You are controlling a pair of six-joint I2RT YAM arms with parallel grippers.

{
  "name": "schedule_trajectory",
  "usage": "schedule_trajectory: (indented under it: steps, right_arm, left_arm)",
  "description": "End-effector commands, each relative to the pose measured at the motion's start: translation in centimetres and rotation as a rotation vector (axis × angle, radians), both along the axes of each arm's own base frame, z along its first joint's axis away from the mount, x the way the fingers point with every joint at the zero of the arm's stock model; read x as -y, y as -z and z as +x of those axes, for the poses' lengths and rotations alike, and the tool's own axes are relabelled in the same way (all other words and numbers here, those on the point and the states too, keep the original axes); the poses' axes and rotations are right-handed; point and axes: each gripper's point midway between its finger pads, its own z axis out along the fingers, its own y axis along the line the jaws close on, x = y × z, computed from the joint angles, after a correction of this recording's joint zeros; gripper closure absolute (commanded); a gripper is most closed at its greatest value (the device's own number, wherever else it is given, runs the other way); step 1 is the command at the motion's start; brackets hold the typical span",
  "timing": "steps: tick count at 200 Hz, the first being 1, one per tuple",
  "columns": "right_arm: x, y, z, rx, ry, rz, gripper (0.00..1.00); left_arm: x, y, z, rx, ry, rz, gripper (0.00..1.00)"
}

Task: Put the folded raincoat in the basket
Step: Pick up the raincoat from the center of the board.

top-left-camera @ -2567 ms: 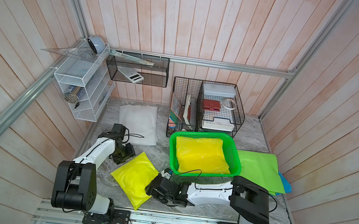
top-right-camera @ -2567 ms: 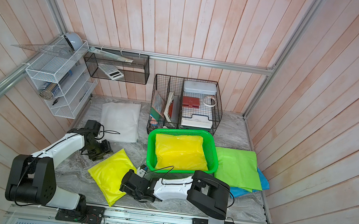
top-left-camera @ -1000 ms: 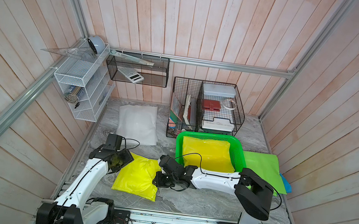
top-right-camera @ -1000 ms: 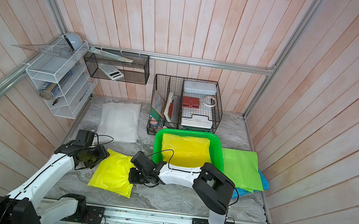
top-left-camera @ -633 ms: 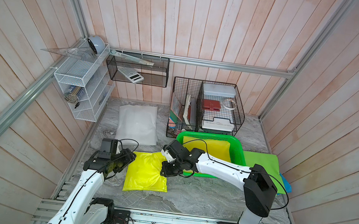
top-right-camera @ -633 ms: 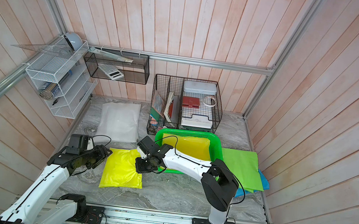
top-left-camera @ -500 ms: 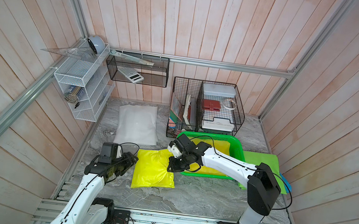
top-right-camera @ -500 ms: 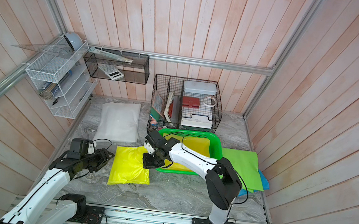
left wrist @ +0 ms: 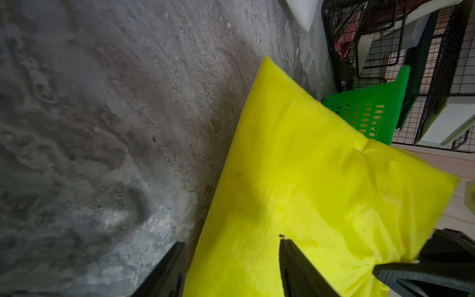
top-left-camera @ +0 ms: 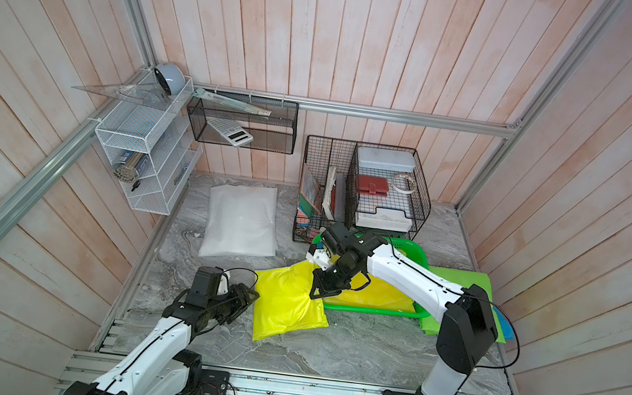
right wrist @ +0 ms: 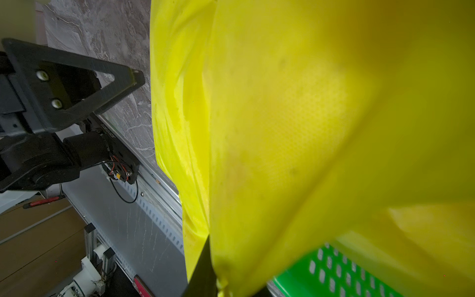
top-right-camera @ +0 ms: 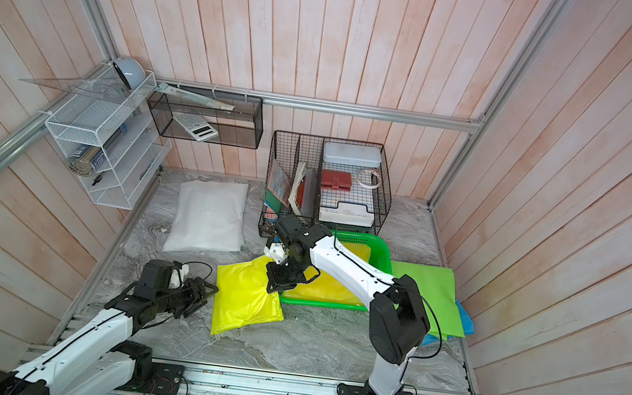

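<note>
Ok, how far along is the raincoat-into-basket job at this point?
Done: one yellow raincoat already lies in the green basket. In hand: the right hand is shut on an edge of a second yellow raincoat, raised beside the basket's near corner; the left hand is open at its other edge, not gripping. Left: carry it over the rim and release.

The folded raincoat is shiny yellow plastic (a bit crumpled), hanging tilted with one edge lifted right at the near corner of the bright green lattice basket, mostly outside it. Another yellow raincoat lies flat inside.
</note>
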Motion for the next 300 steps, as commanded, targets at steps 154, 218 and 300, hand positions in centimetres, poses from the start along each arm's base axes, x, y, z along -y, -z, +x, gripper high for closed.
schedule_trajectory:
  steps: [154, 218, 300]
  right_arm:
    - [0.3, 0.3, 0.2, -0.043, -0.004, -0.027, 0.95]
    - [-1.6, -5.2, 0.8, -0.012, 0.031, 0.112, 0.95]
    - [5.3, -12.4, 5.2, 0.113, 0.223, 0.164, 0.95]
  left_arm:
    - [1.4, 2.3, 0.8, -0.032, 0.071, 0.027, 0.94]
    - [0.3, -5.0, 0.9, 0.046, 0.069, 0.109, 1.00]
    - [4.0, -15.9, 5.1, 0.189, 0.123, 0.038, 1.00]
